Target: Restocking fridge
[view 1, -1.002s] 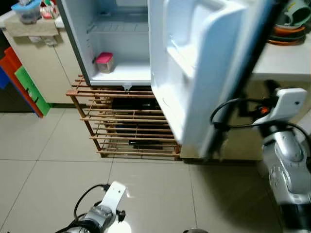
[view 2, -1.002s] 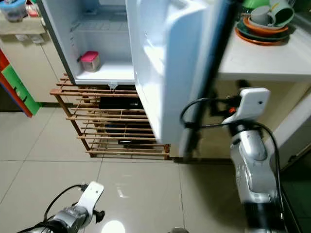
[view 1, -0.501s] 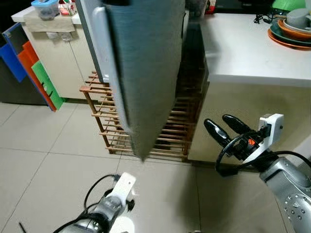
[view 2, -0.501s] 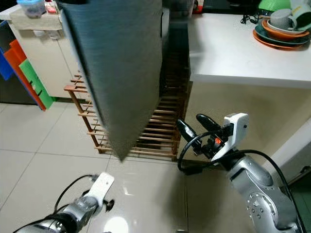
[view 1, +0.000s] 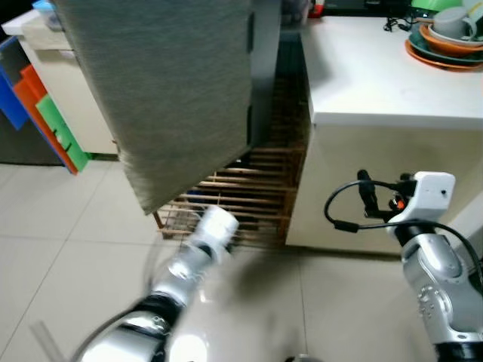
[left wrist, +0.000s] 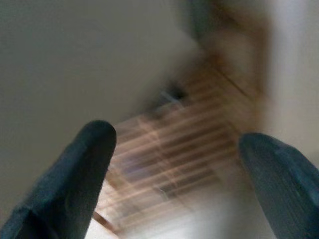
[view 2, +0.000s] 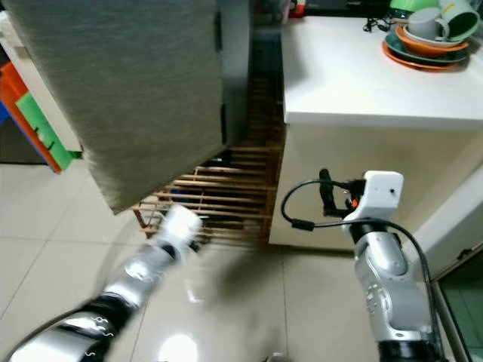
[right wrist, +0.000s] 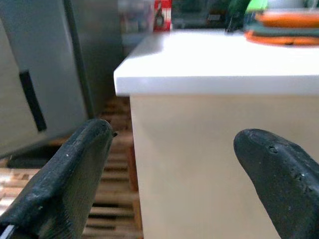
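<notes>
You see the fridge door [view 1: 173, 90] as a broad grey, finely textured panel, tilted, its lower corner hanging over the wooden slatted rack [view 1: 249, 192] that stands under the fridge. The fridge's grey side [right wrist: 94, 64] stands just beside the white counter [view 1: 377, 75].

Count 1 fridge, 1 rack, 1 counter and 2 arms. On the counter's far corner sits 1 stack of dishes [view 1: 445, 38]: an orange plate on a dark one, a grey cup on top.

Your left gripper [left wrist: 174, 169] is blurred, raised toward the rack below the door's corner, fingers spread wide and empty. Your right gripper [right wrist: 184, 179] faces the counter's cream front panel, fingers spread apart, gripping nothing. Coloured boards [view 1: 41, 113] lean against the cabinet at far left.
</notes>
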Controlling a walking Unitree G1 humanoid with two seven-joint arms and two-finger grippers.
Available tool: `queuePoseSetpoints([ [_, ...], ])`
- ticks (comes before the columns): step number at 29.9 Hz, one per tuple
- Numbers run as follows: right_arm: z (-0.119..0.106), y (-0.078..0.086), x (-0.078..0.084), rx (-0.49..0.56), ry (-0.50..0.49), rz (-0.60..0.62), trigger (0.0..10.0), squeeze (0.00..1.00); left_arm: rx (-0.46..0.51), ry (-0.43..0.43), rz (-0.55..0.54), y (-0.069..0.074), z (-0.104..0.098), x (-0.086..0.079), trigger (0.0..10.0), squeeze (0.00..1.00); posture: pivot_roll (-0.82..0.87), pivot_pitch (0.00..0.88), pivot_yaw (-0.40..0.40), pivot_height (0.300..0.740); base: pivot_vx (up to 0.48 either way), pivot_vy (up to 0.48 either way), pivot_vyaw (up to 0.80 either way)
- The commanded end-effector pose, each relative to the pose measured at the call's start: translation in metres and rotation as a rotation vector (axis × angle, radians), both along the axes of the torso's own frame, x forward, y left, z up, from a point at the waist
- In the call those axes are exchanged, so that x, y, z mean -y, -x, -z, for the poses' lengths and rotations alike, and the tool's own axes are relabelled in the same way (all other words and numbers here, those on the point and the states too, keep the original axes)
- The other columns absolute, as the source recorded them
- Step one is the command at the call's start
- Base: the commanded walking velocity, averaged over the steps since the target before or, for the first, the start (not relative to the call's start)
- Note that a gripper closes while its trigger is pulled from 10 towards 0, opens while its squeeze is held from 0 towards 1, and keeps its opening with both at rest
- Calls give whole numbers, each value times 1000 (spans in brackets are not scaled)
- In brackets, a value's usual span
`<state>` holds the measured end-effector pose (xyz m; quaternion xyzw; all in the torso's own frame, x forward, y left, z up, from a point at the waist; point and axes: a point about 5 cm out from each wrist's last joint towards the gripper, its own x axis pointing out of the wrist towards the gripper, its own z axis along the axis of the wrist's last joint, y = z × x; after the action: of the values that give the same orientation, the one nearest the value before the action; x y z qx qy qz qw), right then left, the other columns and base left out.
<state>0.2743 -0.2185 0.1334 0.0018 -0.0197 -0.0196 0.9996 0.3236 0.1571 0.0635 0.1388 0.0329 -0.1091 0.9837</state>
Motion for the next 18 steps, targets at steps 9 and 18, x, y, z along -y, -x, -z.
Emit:
queuePoseSetpoints([
  [9,9,-6,-7,33,-3,82,10000,0,211,272,-206,5,-59,-18,10000,0,-100,0,37,740,0,0,0],
  [18,14,-11,-13,32,-3,49,10000,0,208,284,-210,11,-69,-15,10000,0,-81,0,22,740,0,133,0],
])
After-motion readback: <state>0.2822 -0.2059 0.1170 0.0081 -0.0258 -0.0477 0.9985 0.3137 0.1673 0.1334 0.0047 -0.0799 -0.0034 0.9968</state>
